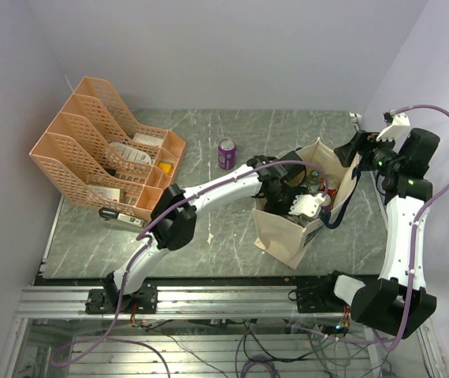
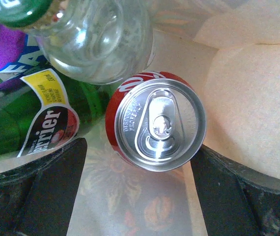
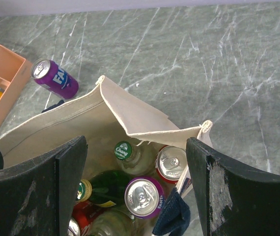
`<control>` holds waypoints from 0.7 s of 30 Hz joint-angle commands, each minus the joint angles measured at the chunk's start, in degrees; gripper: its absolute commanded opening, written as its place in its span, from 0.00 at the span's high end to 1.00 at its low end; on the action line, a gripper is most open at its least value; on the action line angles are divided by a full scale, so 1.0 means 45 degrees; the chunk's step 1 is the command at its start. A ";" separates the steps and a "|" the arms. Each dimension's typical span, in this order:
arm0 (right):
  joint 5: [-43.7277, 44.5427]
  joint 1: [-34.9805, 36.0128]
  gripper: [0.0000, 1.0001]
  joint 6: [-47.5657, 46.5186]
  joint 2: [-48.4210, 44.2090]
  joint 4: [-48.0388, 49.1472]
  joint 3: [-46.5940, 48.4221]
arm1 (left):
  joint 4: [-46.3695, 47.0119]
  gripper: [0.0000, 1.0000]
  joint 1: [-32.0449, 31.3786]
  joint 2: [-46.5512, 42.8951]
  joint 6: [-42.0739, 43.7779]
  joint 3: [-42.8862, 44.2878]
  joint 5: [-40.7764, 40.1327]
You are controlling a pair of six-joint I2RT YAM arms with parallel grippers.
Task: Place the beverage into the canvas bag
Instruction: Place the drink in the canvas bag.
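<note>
The cream canvas bag stands open on the table right of centre. My left gripper reaches down inside it. In the left wrist view a red can stands upright on the bag's floor between the spread jaws of the left gripper, which is open, with gaps on both sides. A green Perrier bottle, a clear bottle and a purple can crowd beside it. My right gripper hovers open above the bag's far rim, holding nothing. A purple can stands on the table left of the bag.
Orange file trays sit at the back left with small boxes in them. The bag's navy handle droops over its right side. Inside the bag show a Chang bottle, a purple Fanta can and a red can.
</note>
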 commanded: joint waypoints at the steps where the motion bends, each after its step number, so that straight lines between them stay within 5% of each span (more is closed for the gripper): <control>1: -0.0088 -0.0114 0.18 0.0125 -0.0125 0.0318 0.0082 | 0.0052 0.05 0.0059 -0.1031 -0.0565 0.0347 -0.0314; 21: -0.0300 -0.0105 0.19 0.0418 0.0028 0.0522 0.0250 | 0.0191 0.02 0.0595 -0.2387 -0.1832 0.2246 -0.0076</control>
